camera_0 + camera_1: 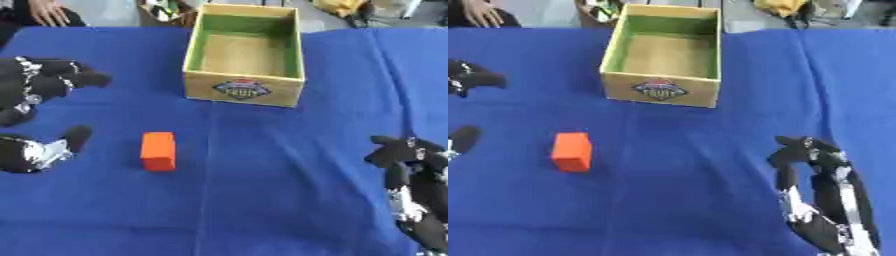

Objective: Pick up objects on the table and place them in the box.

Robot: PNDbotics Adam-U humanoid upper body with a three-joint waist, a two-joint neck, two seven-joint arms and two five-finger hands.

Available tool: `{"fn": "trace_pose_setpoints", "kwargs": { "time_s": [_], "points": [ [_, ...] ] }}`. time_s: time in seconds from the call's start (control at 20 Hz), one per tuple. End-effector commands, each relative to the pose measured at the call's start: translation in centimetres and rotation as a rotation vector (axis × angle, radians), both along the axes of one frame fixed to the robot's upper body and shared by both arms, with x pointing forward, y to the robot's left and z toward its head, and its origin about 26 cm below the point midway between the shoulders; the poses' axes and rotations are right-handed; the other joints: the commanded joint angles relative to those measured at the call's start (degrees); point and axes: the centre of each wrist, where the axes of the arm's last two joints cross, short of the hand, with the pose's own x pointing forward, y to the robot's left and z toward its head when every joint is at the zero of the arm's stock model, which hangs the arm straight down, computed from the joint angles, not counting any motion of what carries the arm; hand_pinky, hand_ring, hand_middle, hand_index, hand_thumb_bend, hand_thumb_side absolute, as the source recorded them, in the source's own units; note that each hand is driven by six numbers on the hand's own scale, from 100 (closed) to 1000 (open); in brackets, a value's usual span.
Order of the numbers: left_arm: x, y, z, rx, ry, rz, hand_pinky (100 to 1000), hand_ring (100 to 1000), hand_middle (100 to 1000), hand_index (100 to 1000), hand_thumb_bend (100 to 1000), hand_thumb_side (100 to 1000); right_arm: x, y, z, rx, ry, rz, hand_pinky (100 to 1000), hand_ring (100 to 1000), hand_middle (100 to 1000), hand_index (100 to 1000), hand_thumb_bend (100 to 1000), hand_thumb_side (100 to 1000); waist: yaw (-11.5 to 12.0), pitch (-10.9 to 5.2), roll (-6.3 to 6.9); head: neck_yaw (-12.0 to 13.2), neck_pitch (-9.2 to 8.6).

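The orange block [157, 151] lies on the blue surface [289, 175], near and left of the empty box [244, 90]. The left robot hand [39, 87] hovers released beside it, seemingly readying a grasp; the right robot hand [820, 192] hovers released, idle, near right

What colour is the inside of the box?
Green walls inside the box, with a tan floor. The left eye view shows it best.

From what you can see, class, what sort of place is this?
Probably a robot test bench: a table under a blue cloth, one wooden box, an orange block, and clutter along the far edge.
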Motion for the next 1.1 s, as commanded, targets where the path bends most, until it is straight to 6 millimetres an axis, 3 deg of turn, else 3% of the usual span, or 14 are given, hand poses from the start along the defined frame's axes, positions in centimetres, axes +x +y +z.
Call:
{"fn": "trace_pose_setpoints", "kwargs": {
  "time_s": [0.05, 0.25, 0.35, 0.45, 0.5, 0.6, 0.9, 1.0, 1.1],
  "points": [
    [-0.2, 0.0, 0.5, 0.101, 0.009, -0.004, 508, 793, 859, 1000, 100, 861, -0.1, 0.1, 0.6, -0.008, -0.025, 0.001, 769, 518, 463, 544, 100, 502, 0.04, -0.86, 0.11, 0.12, -0.82],
    [0.0, 0.0, 0.3, 0.171, 0.076, -0.021, 527, 807, 894, 1000, 100, 793, -0.1, 0.1, 0.6, -0.008, -0.026, 0.002, 769, 517, 462, 543, 100, 509, 0.03, -0.84, 0.07, 0.04, -0.78],
    [-0.1, 0.0, 0.5, 0.177, 0.091, -0.030, 528, 805, 890, 1000, 100, 986, -0.1, 0.1, 0.6, -0.007, -0.027, 0.003, 769, 517, 462, 542, 100, 512, 0.04, -0.83, 0.04, 0.02, -0.81],
    [-0.2, 0.0, 0.6, 0.167, 0.100, -0.038, 523, 800, 878, 1000, 126, 1000, -0.1, 0.1, 0.6, -0.007, -0.026, 0.002, 768, 516, 461, 542, 100, 510, 0.05, -0.82, 0.02, 0.01, -0.86],
    [-0.3, 0.0, 0.6, 0.158, 0.102, -0.040, 514, 793, 867, 1000, 206, 1000, -0.1, 0.1, 0.6, -0.006, -0.026, 0.002, 768, 515, 460, 541, 100, 510, 0.07, -0.82, 0.00, 0.00, -0.88],
    [-0.2, 0.1, 0.6, 0.142, 0.111, -0.033, 496, 780, 845, 1000, 265, 1000, -0.1, 0.1, 0.6, -0.006, -0.026, 0.002, 768, 514, 459, 540, 100, 510, 0.10, -0.84, -0.01, 0.00, -0.86],
    [0.8, 0.0, 0.2, 0.236, 0.122, 0.046, 490, 736, 788, 1000, 323, 1000, -0.1, 0.1, 0.6, -0.005, -0.023, 0.000, 769, 513, 457, 539, 100, 509, -0.02, -0.97, 0.08, 0.31, -0.67],
    [1.8, -0.3, -0.7, 0.293, 0.172, 0.043, 496, 735, 770, 1000, 308, 1000, -0.2, 0.1, 0.5, -0.006, -0.021, -0.001, 769, 512, 456, 538, 100, 508, -0.09, -1.00, 0.13, 0.51, -0.62],
    [2.7, -0.4, -1.6, 0.338, 0.237, 0.022, 540, 777, 797, 1000, 223, 1000, -0.2, 0.1, 0.5, -0.007, -0.017, -0.002, 769, 511, 455, 538, 100, 507, -0.07, -1.05, 0.23, 0.66, -0.56]
  ]
}}
